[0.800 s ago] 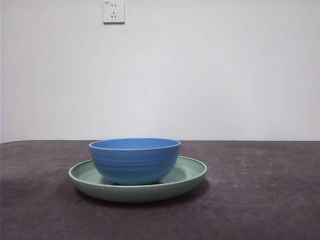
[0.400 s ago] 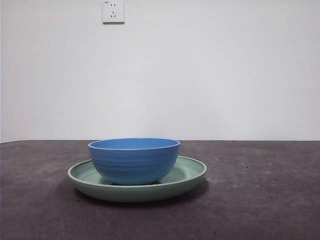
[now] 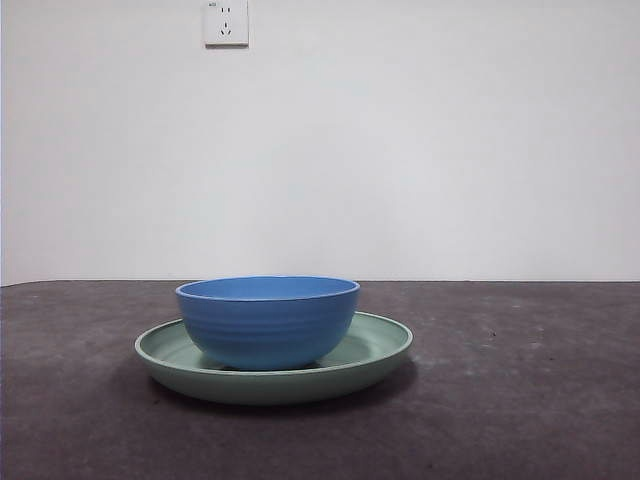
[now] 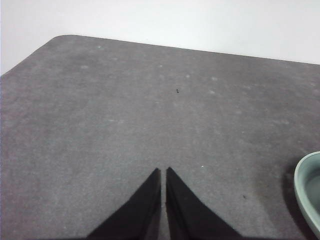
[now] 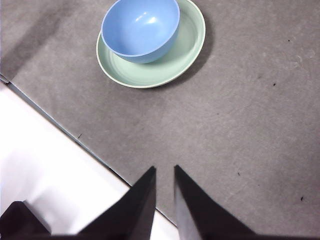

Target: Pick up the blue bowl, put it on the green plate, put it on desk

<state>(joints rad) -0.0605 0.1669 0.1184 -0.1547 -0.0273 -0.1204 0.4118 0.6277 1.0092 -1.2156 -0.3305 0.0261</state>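
The blue bowl (image 3: 268,320) stands upright inside the green plate (image 3: 378,345), and the plate rests on the desk (image 3: 520,400) left of centre. No gripper touches them. In the right wrist view the blue bowl (image 5: 140,27) and green plate (image 5: 172,62) lie well away from my right gripper (image 5: 164,167), which is raised, shut and holding nothing. My left gripper (image 4: 163,169) is shut over bare desk, and only a sliver of the plate's rim (image 4: 306,187) shows at the picture's side. Neither arm appears in the front view.
A white wall with a power socket (image 3: 226,22) stands behind the desk. The right wrist view shows the desk's edge (image 5: 65,131) close to my right gripper, with white floor beyond it. The desk's rounded corner (image 4: 60,39) shows in the left wrist view.
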